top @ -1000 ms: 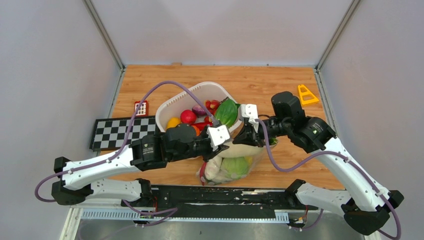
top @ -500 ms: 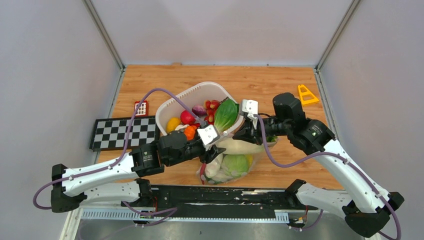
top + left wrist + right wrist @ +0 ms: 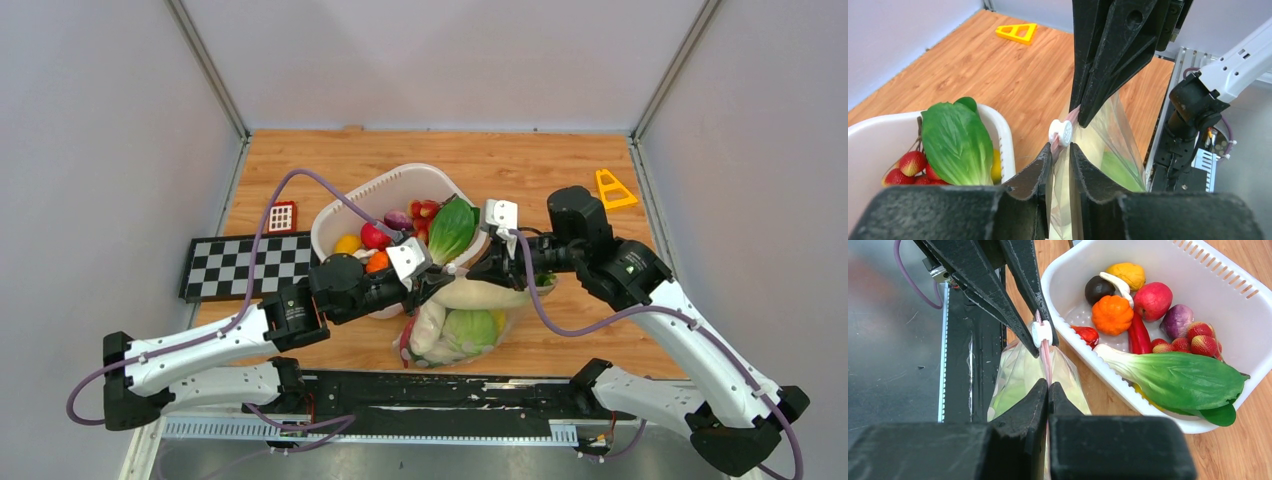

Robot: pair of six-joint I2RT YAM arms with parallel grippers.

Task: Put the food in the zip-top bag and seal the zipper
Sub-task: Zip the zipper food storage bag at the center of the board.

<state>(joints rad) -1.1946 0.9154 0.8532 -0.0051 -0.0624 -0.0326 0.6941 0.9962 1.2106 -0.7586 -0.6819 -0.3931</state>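
Two pinches on zipper: left claw still closing, right claw clamped; zip-top bag contents blurred behind plastic.

An evenly lit wooden tabletop sits between plain pale grey walls, slim metal posts at its back corners and a black rail along its near edge.
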